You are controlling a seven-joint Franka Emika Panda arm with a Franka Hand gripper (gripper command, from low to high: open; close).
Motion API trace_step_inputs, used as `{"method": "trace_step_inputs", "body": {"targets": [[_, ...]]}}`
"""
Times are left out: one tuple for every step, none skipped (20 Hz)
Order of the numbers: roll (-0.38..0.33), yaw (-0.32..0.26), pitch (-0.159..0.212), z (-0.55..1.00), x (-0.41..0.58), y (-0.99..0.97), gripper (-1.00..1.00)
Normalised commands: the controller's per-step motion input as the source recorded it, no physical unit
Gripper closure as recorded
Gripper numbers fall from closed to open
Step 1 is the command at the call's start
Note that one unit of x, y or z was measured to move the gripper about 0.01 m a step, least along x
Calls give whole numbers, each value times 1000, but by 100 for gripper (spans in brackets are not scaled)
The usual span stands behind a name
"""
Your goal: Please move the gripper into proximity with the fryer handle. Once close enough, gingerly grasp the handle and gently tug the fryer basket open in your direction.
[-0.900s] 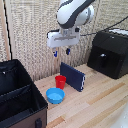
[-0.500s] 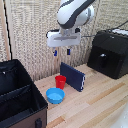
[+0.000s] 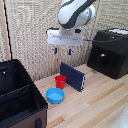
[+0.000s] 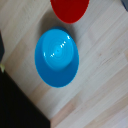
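Observation:
My gripper (image 3: 62,51) is a white blocky hand with two short blue-tipped fingers, open and empty, hanging high above the table over the dark blue slab. The black boxy air fryer stands at the exterior view's right; its basket front panel (image 3: 106,61) faces the table's middle and carries the short black upright handle (image 3: 102,60). The gripper is well to the left of the handle and above it, not touching it. The wrist view shows neither fryer nor fingers.
A dark blue flat slab (image 3: 73,76) leans upright under the gripper. A red cup (image 3: 60,81) and a blue bowl (image 3: 55,95) sit in front of it; both show in the wrist view (image 4: 70,9) (image 4: 56,56). A big black soft-sided case (image 3: 17,97) fills the left.
The gripper has turned nearly in place; the objects have not visibly moved.

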Motion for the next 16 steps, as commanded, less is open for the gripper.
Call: {"method": "trace_step_inputs", "body": {"targets": [[-252, -246, -20, 37, 0, 0, -100], [-270, -240, -13, 63, 9, 0, -100], [-289, -225, -19, 77, 40, 0, -100], [-325, -198, -18, 71, 66, 3, -100], [-356, -181, -19, 66, 60, 0, -100], [-375, -163, -22, 43, 49, 0, -100], [-375, -140, -38, 6, 40, 0, -100], [-375, -122, -46, 0, 20, 0, -100], [-375, -105, -62, 0, 6, 3, -100], [-375, -81, -91, 0, 0, 3, -100], [-375, -56, -132, 0, 0, 0, -100], [-375, -43, -145, 0, 0, 0, -100], [-375, -34, -157, 0, 0, 0, -100], [-375, -27, -172, 0, 0, 0, -100], [-375, -28, -172, 0, 26, 0, -100], [-375, -29, -176, 0, 23, 0, -100]]}}
